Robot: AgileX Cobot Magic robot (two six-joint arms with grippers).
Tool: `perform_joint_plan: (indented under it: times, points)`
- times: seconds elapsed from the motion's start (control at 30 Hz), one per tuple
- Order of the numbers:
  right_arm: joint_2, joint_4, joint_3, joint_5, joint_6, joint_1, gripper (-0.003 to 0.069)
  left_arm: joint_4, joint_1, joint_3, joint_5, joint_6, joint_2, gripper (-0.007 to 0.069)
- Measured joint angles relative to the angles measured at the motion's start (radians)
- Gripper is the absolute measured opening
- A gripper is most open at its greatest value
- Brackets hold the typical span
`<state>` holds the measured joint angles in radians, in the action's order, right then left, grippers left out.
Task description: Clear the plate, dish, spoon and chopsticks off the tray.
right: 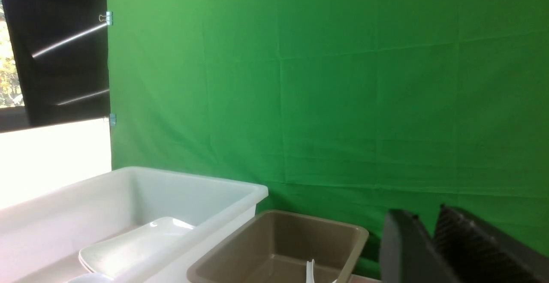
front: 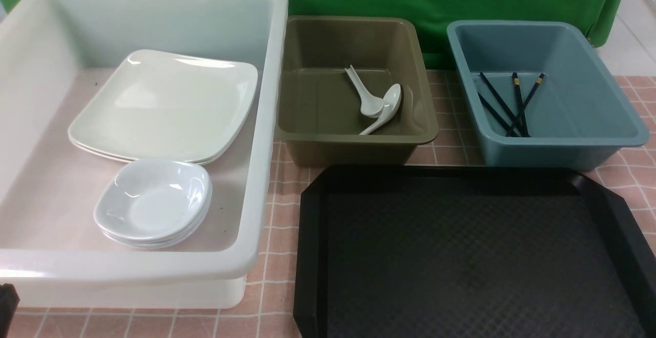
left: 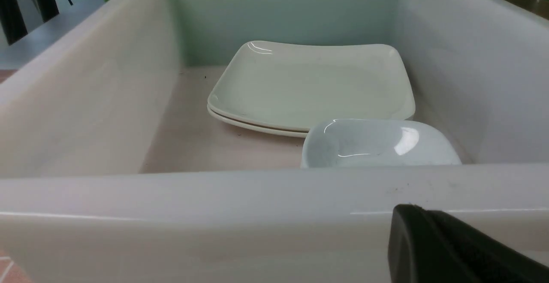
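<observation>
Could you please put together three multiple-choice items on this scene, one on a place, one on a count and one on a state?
1. Where do the thin black chopsticks lie?
A. in the blue plastic tub
B. in the olive tub
C. on the tray

2. How many white glossy soup spoons lie in the olive plastic tub?
A. one
B. two
C. four

3. What state is the large black textured tray in?
A. stacked with plates
B. holding one dish
C. bare

Answers: 1 A, they cross inside the blue tub; 2 B, two spoons overlap there; 3 C, nothing rests on it.
</observation>
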<state>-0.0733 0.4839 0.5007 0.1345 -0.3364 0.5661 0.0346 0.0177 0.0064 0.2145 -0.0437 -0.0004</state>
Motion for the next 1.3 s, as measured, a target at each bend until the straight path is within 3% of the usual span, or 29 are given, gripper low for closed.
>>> perform_joint_plan:
  times: [0.47,0.53,0.73,1.0,1.23,1.3]
  points:
    - [0.0,-0.009,0.0,-0.001,0.0,0.0,0.0203,-0.002,0.0,0.0,0.0,0.0,0.0,0.0004]
    - [0.0,-0.075,0.0,-0.001,0.023,0.0,0.0207,-0.002,0.0,0.0,0.0,0.0,0.0,0.0004]
    - [0.0,-0.401,0.0,0.0,0.296,0.0,0.0218,-0.002,0.0,0.0,0.0,0.0,0.0,0.0004]
    - [0.0,-0.477,-0.006,0.04,0.378,-0.011,0.0231,-0.002,0.0,0.0,0.0,0.0,0.0,0.0004]
    - [-0.001,-0.477,-0.124,0.083,0.421,-0.274,0.0238,-0.002,0.0,0.0,0.0,0.0,0.0,0.0004]
    - [-0.002,-0.477,-0.234,0.095,0.447,-0.416,0.0239,-0.002,0.0,0.0,0.0,0.0,0.0,0.0004]
